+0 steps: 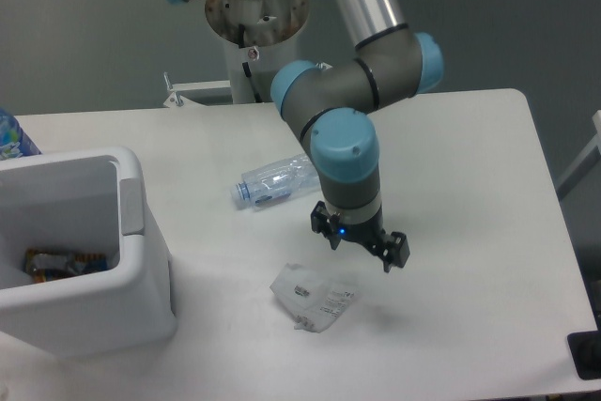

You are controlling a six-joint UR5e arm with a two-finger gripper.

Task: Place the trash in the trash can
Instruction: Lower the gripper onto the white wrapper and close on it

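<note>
A crushed clear plastic bottle (275, 181) with a blue cap lies on the white table, cap pointing left, partly behind the arm. A crumpled white-grey wrapper (315, 296) with dark print lies nearer the front. My gripper (362, 243) hangs above the table just right of and above the wrapper, below the bottle. Its fingers are apart and hold nothing. The white trash can (84, 251) stands at the left, with a pale grey side tab facing the bottle.
Some dark and orange packaging (61, 263) lies inside the trash can. A blue-patterned object (14, 135) shows at the far left edge behind the can. The arm's base column (255, 25) stands at the table's back. A dark object (587, 356) sits at the front right corner.
</note>
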